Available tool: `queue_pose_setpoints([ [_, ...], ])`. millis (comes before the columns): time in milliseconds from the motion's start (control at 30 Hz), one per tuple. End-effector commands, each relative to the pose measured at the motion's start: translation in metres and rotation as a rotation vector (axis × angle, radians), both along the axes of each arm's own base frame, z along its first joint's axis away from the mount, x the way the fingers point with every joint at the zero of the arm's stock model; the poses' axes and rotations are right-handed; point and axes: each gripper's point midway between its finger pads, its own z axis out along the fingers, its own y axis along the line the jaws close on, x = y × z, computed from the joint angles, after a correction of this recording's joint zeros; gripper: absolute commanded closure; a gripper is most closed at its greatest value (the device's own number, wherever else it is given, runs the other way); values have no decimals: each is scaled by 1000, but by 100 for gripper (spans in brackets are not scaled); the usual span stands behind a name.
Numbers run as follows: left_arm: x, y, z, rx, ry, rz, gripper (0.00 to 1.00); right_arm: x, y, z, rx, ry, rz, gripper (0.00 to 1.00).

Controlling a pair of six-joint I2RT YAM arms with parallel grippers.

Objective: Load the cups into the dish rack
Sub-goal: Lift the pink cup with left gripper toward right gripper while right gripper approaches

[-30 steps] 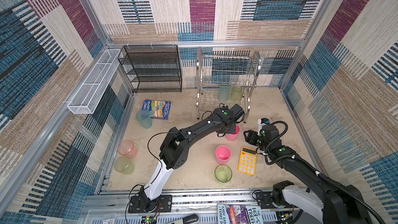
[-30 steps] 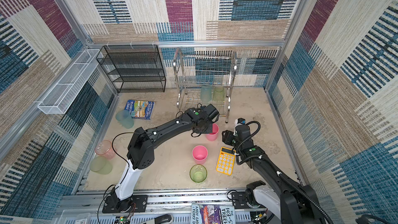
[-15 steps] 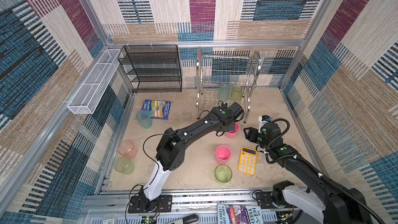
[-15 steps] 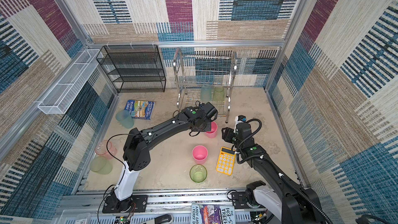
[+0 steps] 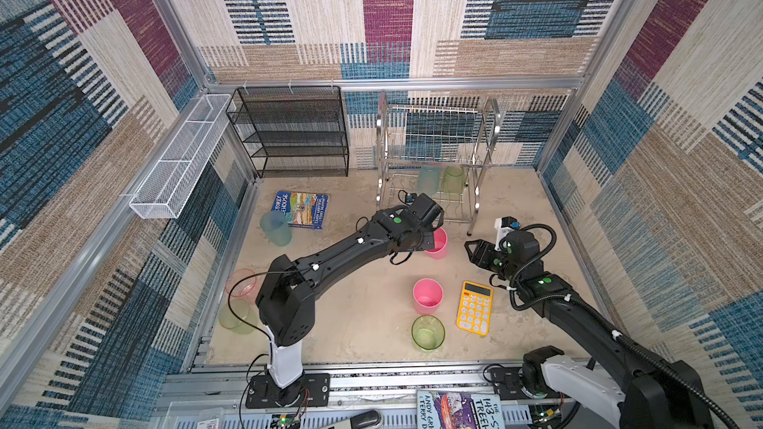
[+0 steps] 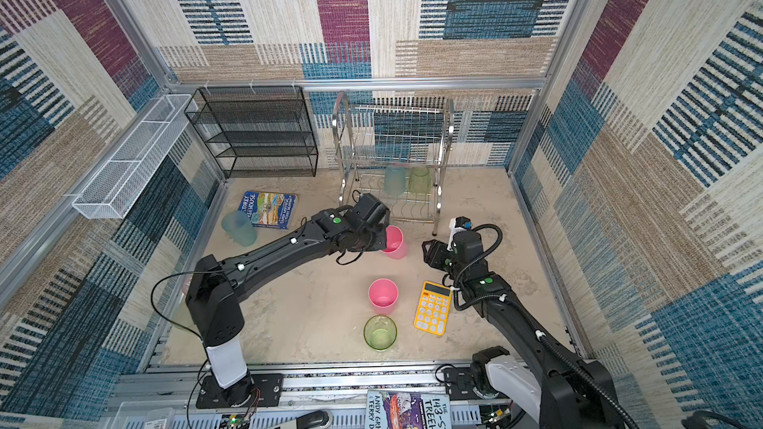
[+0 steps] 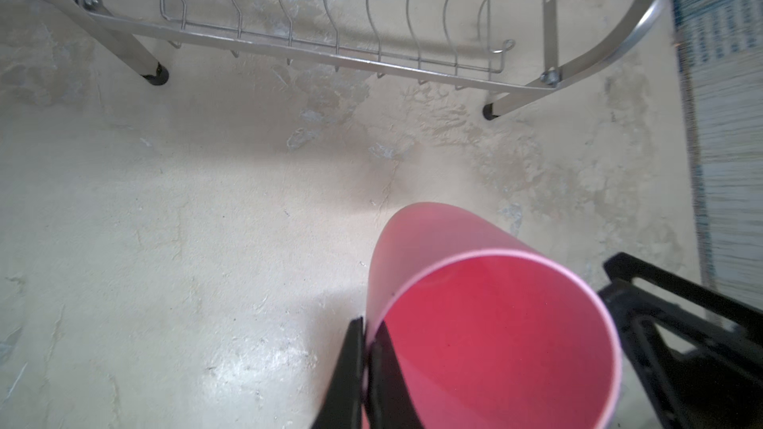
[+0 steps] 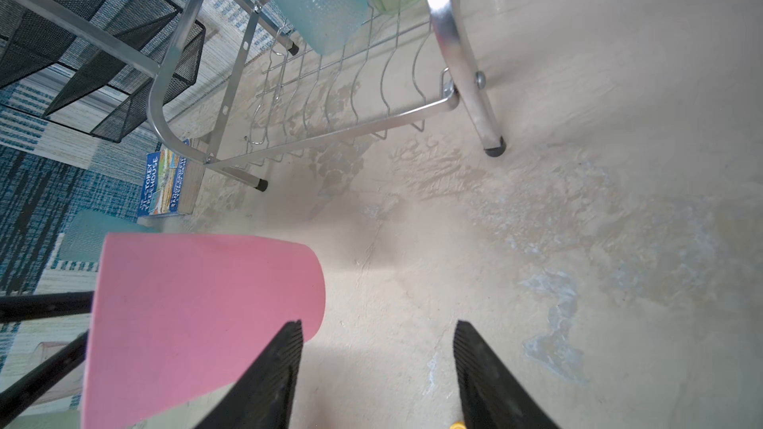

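A blue book (image 5: 301, 209) on the mottled beige floor (image 5: 363, 323) reads "Storey Treehouse". My left gripper (image 7: 365, 326) pinches the rim of a smooth, opaque pink cup (image 7: 495, 344), one finger inside it, just in front of the shiny wire dish rack (image 5: 491, 125). A teal cup (image 5: 428, 179) and a green cup (image 5: 453, 178) stand on the rack's lower tier. My right gripper (image 8: 376, 326) is spread and holds nothing, near a yellow calculator (image 5: 475, 308).

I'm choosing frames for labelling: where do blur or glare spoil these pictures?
Left wrist view: the patterned wall at the edge looks smeared, and a bright patch glares on the tabletop beside the pink cup. Right wrist view: the dish rack has a blown-out highlight on its tube. Both top views: sharp and evenly lit.
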Motion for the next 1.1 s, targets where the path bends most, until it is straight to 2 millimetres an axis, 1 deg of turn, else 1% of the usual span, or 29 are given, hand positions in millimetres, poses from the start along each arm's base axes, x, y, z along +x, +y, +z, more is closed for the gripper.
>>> queue_pose_setpoints([
  [0, 2, -4, 17, -112, -45, -23, 98, 5, 16, 12, 97, -12, 43, 37],
  [167, 0, 7, 25, -194, -96, -19, 98, 10, 33, 23, 213, 5, 81, 30],
  [267, 0, 11, 30, -250, -118, -9, 99, 14, 39, 33, 285, 8, 79, 27],
  [333, 0, 13, 37, -299, -141, -4, 99, 17, 43, 40, 335, 11, 74, 24],
  [467, -2, 10, 46, -402, -159, -10, 99, 20, 50, 57, 439, 13, 72, 20],
  [633, -1, 8, 55, -492, -195, -17, 100, 26, 53, 74, 546, 29, 41, 16],
  [767, 0, 5, 67, -567, -260, -42, 100, 28, 56, 84, 642, 63, 17, 15],
  [933, 4, 5, 79, -603, -338, -64, 100, 31, 57, 92, 751, 100, -23, 15],
  [1067, 7, 2, 83, -633, -384, -91, 100, 34, 58, 94, 824, 140, -45, 15],
])
